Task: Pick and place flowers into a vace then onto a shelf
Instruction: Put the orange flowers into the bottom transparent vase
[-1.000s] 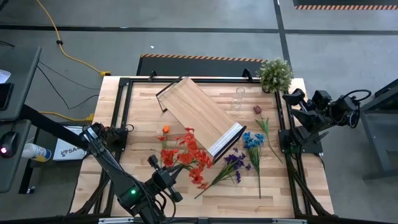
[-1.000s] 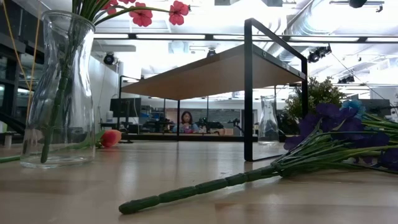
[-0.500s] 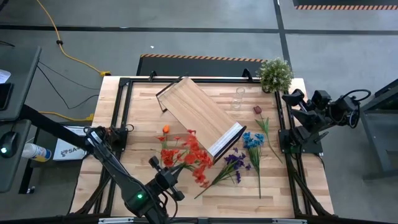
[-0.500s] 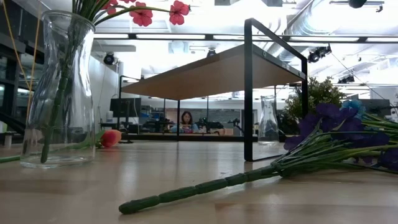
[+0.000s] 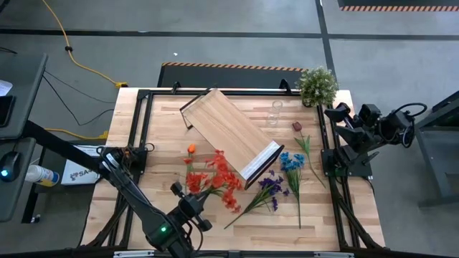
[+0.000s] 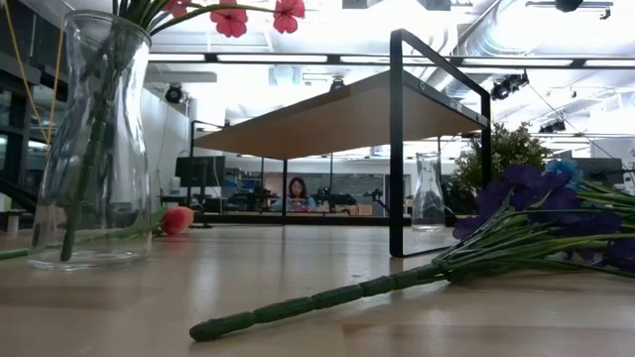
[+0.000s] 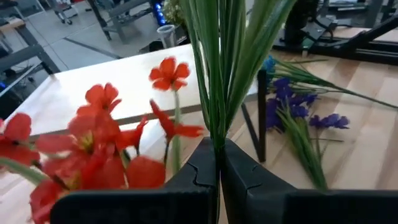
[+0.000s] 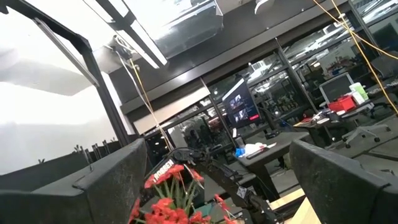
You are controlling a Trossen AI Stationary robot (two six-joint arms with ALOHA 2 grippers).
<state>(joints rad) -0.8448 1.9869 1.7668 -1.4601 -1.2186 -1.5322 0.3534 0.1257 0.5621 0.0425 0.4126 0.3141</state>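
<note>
left gripper [image 5: 188, 208]: near front edge, left of centre; fingers [image 7: 205, 163] pinched shut on green stalks of the red flowers [image 5: 219, 180]; nothing else between them
vase [image 6: 91, 139]: clear glass, upright; red flower stalks inside it, blooms above its mouth; whether its base touches the table, cannot tell
orange bud [image 5: 191, 149]: lying loose on table, just behind the red bunch
shelf [image 5: 231, 133]: stands on table at centre, set diagonally; dark frame legs, white-edged end towards front right; top bare
purple flowers [image 5: 268, 188]: flat on table, right of the red bunch, just in front of shelf's white end; stalk points to front left
blue flowers [image 5: 291, 162]: flat on table, right of the purple ones
second vase [image 5: 276, 113]: small clear glass, upright, behind shelf's right side
potted plant [image 5: 317, 84]: back right corner
right gripper [image 5: 338, 117]: parked at right table edge, raised; fingers spread wide, holding nothing
</note>
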